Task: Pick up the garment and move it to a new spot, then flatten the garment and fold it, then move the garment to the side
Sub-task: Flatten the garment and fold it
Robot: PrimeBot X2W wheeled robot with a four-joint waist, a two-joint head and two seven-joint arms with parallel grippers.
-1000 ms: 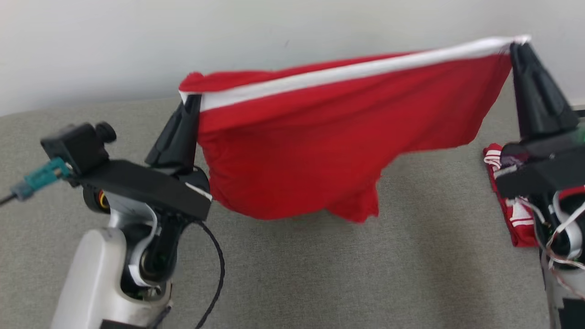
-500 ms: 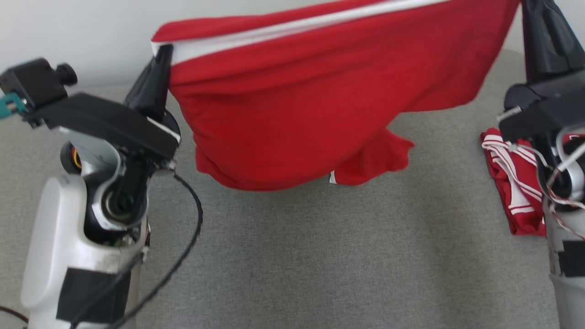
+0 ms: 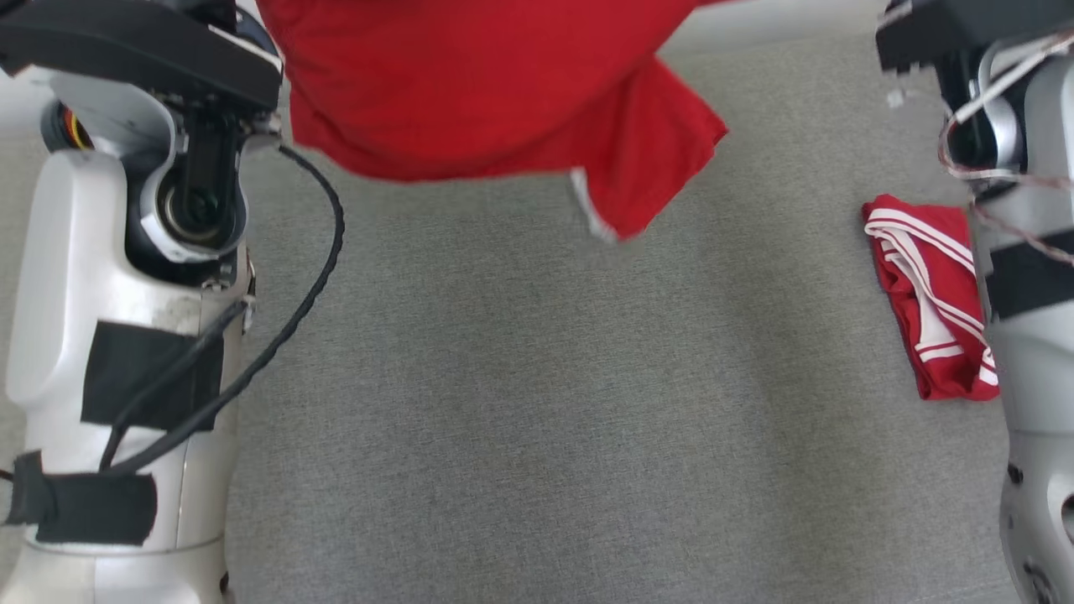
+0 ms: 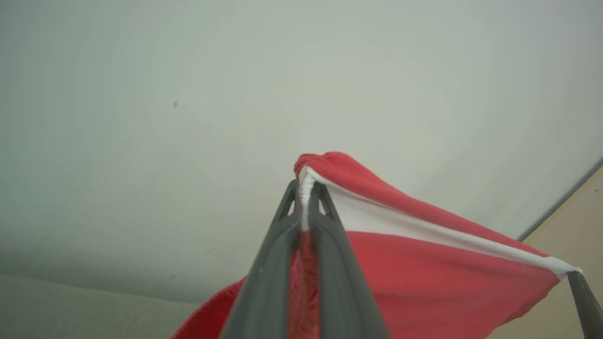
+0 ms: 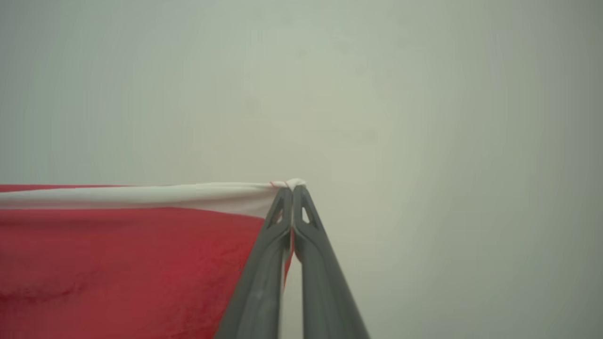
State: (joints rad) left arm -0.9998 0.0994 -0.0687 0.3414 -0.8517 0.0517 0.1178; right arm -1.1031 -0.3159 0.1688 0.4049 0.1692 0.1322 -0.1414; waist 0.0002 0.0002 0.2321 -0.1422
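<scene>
Readable markings: none. You can read no text, label, brand, number or sign on the red garment [image 3: 470, 84], the folded red cloth [image 3: 923, 294], the left arm [image 3: 75, 252] or the right arm [image 3: 1036, 394].

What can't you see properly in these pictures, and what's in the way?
Head view: the red garment has its top cut off by the picture's upper edge, and its hanging flap is blurred.
Head view: the folded striped cloth is partly hidden behind the right forearm.
Left wrist view: the left fingers cover part of the garment, and the bottom edge cuts off the rest.
What kind of garment it is: cannot tell, as it hangs bunched.
</scene>
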